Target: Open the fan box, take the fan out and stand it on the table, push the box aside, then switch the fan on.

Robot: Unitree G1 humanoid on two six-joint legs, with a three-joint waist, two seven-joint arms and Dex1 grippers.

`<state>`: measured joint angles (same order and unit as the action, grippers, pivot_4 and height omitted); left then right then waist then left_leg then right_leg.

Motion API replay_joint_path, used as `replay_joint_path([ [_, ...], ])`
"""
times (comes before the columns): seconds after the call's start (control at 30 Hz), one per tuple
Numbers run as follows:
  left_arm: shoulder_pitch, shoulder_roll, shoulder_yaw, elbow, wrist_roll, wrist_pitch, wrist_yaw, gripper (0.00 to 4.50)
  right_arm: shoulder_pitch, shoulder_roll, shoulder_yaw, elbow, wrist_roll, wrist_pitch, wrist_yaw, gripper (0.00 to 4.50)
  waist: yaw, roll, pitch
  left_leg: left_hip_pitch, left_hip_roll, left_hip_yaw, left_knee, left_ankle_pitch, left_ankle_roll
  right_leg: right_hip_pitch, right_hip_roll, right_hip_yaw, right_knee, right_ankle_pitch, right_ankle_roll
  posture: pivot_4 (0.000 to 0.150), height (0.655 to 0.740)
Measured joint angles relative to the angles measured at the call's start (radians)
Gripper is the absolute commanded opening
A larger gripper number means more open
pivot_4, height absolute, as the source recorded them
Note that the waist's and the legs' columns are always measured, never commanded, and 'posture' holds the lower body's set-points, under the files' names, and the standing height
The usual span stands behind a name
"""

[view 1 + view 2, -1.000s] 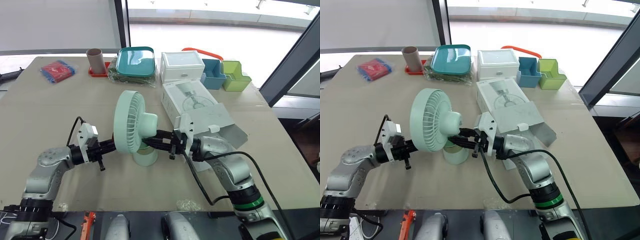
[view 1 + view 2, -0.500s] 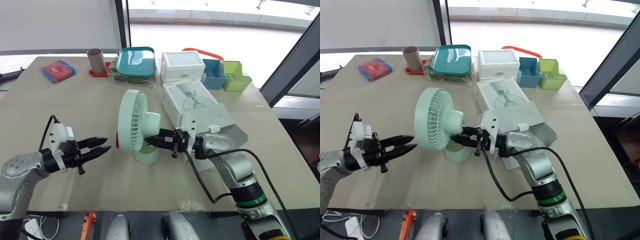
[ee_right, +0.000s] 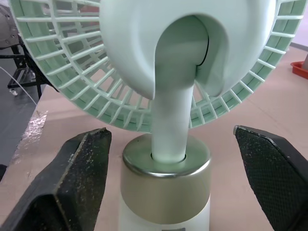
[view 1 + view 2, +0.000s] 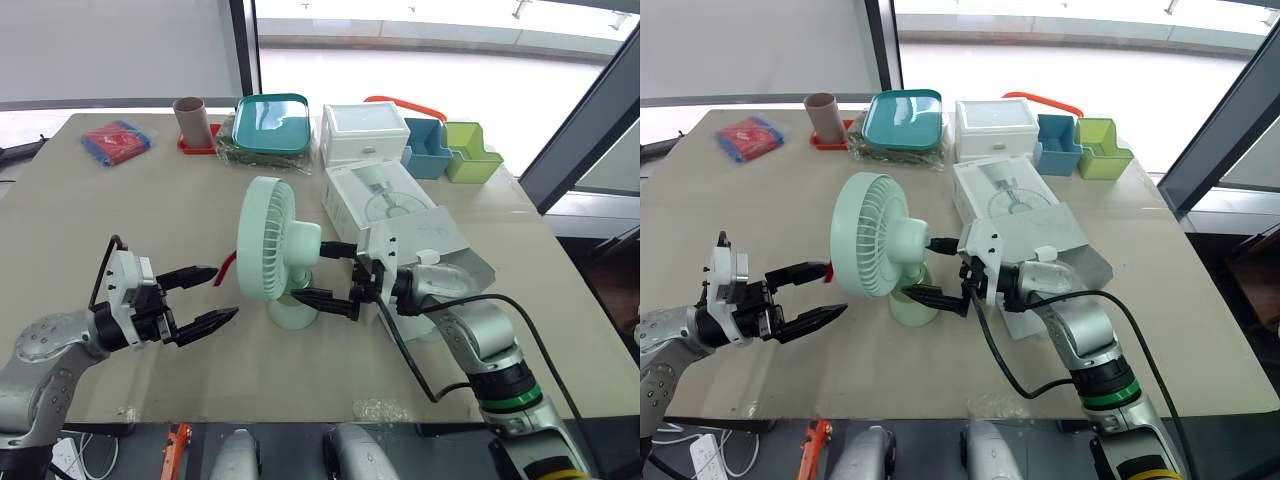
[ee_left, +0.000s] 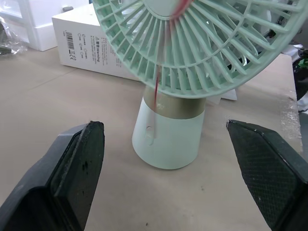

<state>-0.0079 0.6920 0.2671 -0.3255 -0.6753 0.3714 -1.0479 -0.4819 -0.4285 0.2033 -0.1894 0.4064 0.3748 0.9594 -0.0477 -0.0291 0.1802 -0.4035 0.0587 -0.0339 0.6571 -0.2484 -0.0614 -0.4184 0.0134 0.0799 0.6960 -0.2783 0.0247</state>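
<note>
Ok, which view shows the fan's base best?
The left wrist view: the fan's base stands whole and close, gold band included. The right wrist view cuts off its lower part; the eye views show it small, with the right gripper partly across it.

Lighting: bright, even daylight from windows (image 4: 420, 60) beyond the table (image 4: 120, 230); strong glare outside; soft, faint shadow under fan (image 4: 265, 250).

The fan (image 4: 262, 250) is mint green with a gold band (image 3: 166, 180) above its base; the box (image 4: 385, 205) at its 2 o'clock is white.
</note>
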Motion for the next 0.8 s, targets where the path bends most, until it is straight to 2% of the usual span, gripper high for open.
replay_joint_path([
  [0.23,-0.005,0.020,0.005,0.006,-0.002,0.000,-0.024,4.50,0.051,-0.090,-0.037,-0.107,0.045,0.052,0.022,4.48,0.000,0.000,0.000,0.000,0.000,0.000,0.000,0.000,0.000,0.000,0.000,0.001,0.000,0.000,0.000,0.150,0.7400],
  [0.4,-0.035,0.014,0.005,0.053,0.004,-0.013,-0.025,4.50,0.076,-0.186,-0.148,-0.223,0.120,0.122,0.015,4.48,0.001,0.000,0.000,0.000,0.000,0.000,0.000,0.000,0.000,0.000,0.000,0.000,0.000,0.000,0.000,0.150,0.7400],
  [0.6,-0.131,-0.061,-0.014,0.093,0.059,-0.059,0.075,4.50,0.101,-0.242,-0.261,-0.276,0.156,0.176,-0.057,4.48,0.002,-0.001,0.000,0.000,-0.001,0.000,0.000,0.000,0.000,0.001,0.000,0.001,0.000,-0.001,0.001,0.150,0.7400],
  [0.73,-0.096,-0.072,-0.021,0.053,0.045,-0.042,0.088,4.50,0.184,-0.297,-0.354,-0.296,0.170,0.211,-0.092,4.48,0.001,-0.001,0.000,0.000,-0.001,0.001,0.000,-0.001,0.001,0.000,0.000,0.002,0.000,-0.001,0.001,0.150,0.7400],
  [0.8,-0.076,-0.042,-0.011,0.048,0.045,-0.041,0.084,4.50,0.221,-0.318,-0.381,-0.317,0.188,0.226,-0.094,4.48,0.000,-0.001,0.000,0.001,-0.001,0.001,0.000,-0.001,0.001,0.000,0.000,0.003,0.000,-0.001,0.001,0.150,0.7400],
])
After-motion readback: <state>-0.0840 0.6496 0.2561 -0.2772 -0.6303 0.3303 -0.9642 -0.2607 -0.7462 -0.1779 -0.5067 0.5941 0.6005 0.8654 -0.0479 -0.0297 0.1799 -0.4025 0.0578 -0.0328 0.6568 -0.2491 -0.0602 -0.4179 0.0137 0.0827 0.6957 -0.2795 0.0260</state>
